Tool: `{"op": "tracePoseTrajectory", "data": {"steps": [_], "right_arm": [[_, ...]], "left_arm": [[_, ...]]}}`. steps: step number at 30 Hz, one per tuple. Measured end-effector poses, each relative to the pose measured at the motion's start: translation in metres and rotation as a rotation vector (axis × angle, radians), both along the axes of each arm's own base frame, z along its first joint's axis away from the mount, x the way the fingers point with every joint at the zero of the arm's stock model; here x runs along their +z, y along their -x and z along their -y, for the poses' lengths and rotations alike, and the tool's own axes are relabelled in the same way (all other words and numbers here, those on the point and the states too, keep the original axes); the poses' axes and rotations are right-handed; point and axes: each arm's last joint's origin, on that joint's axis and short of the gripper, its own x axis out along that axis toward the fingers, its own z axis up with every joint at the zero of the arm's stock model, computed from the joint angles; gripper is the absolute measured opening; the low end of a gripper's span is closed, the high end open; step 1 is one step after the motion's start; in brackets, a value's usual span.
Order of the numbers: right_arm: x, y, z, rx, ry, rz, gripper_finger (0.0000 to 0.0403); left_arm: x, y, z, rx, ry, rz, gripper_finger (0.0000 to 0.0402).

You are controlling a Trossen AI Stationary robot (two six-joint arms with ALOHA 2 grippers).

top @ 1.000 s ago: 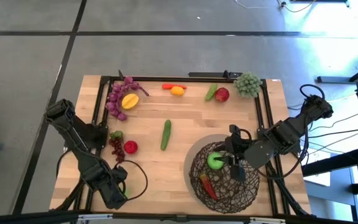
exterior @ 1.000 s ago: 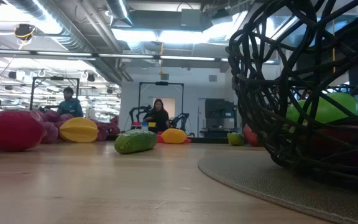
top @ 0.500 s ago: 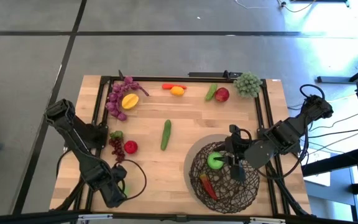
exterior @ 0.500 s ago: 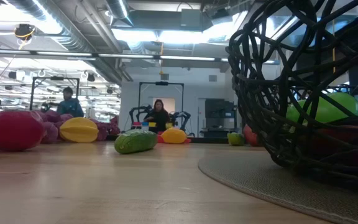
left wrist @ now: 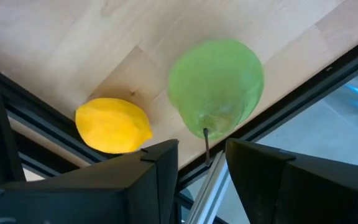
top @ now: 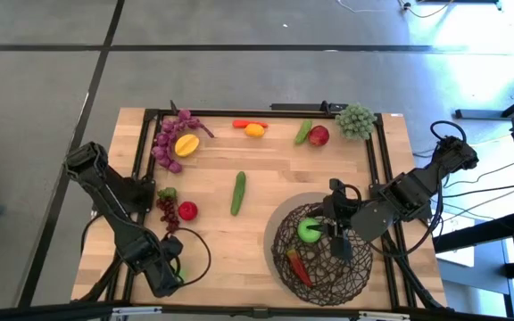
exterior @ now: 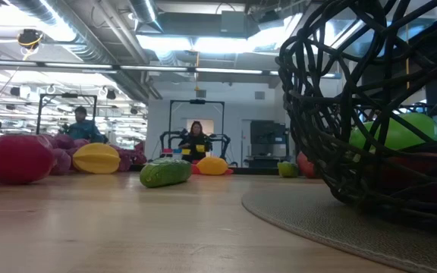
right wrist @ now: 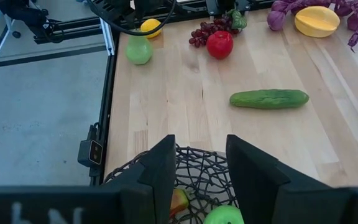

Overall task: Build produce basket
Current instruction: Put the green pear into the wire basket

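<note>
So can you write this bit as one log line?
left gripper: open over green pear | right gripper: open above basket

Setting: robotics laboratory, open-plan, industrial fit-out.
Evidence, low view: exposed ceiling ducts [exterior: 89, 34] and strip lights [exterior: 203, 45]; further black-framed robot stations [exterior: 196, 129] standing in the room behind; two people [exterior: 196, 140] seated or working at them, well apart.
Evidence, high view: wooden bench [top: 257, 183] bounded by a black metal frame [top: 141, 152]; grey concrete floor [top: 239, 71] marked with dark lines; loose cables [top: 493, 192] beside the bench; toy produce [top: 238, 193] laid out as test pieces.
</note>
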Motion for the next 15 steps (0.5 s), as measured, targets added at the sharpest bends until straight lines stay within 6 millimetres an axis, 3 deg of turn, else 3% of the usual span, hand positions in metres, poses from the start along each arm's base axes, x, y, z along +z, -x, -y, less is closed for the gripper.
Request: {"op": "tracePoseTrajectory", "data": {"steps": [15], "right_arm": [[0.0, 0.0, 0.0, 0.0, 0.001, 0.0, 0.0136]], "left_arm": [[-0.013, -0.005, 0.009, -0.019, 0.017, -0.047, 0.0124]]}}
